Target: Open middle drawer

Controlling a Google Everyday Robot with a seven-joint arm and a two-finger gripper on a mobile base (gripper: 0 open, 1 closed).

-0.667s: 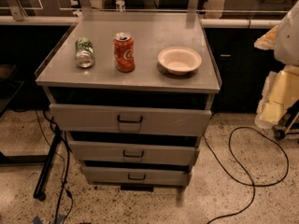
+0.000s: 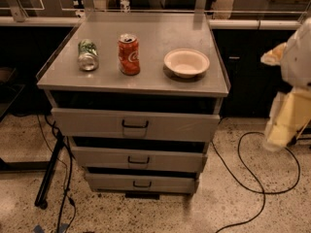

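Note:
The middle drawer [image 2: 138, 159] is the second grey front of the metal cabinet, with a small black loop handle [image 2: 139, 160] at its centre. Its front looks shut, with a dark gap above it. The taller top drawer [image 2: 135, 124] is above it and the narrowest bottom drawer [image 2: 142, 183] is below. My gripper [image 2: 283, 125], pale and yellowish, hangs at the right edge of the view. It is well to the right of the cabinet, higher than the cabinet top, and touches nothing.
On the cabinet top [image 2: 146, 76] lie a green can on its side [image 2: 88, 55], an upright red can [image 2: 129, 54] and a white bowl [image 2: 186, 62]. Black cables [image 2: 252, 178] run across the speckled floor to the right and left. A dark counter stands behind.

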